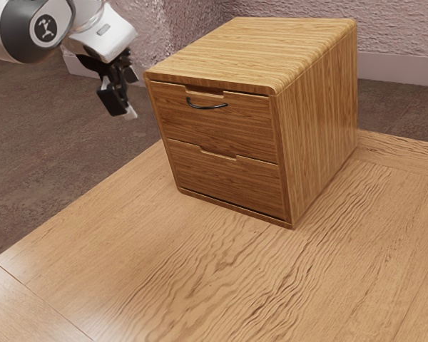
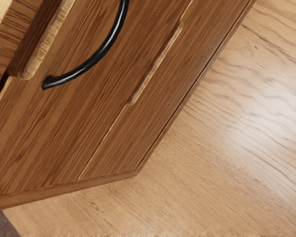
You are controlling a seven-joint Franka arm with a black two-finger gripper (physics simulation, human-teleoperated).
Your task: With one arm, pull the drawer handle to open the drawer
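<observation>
Hanging off the white arm (image 1: 28,28) at the exterior view's 10 o'clock corner, the black end effector (image 1: 118,100) points downward above the dark floor (image 1: 50,142). It is near the cabinet's front edge but apart from it. It touches nothing, and from this angle I cannot tell whether it is released or clenched.

The drawer handle (image 1: 206,106), a thin dark bow, sits near the top of the upper drawer (image 1: 221,132), just under a shallow notch in the front. It lies at about 3 o'clock from the end effector, with a clear gap between them. The upper drawer's front looks level with the lower drawer (image 1: 228,177) below it, so it appears shut.

Both drawers belong to a wooden cabinet (image 1: 317,107) standing upright on the wooden bench (image 1: 235,285), toward 1 o'clock from the bench's middle. A rough pale wall (image 1: 399,28) rises behind it.

In the wrist view the drawer handle (image 2: 101,52) curves across the upper drawer (image 2: 64,128). The lower drawer (image 2: 160,98) lies beside it past a notched seam, and the bench (image 2: 237,163) spreads beyond the cabinet's base edge.
</observation>
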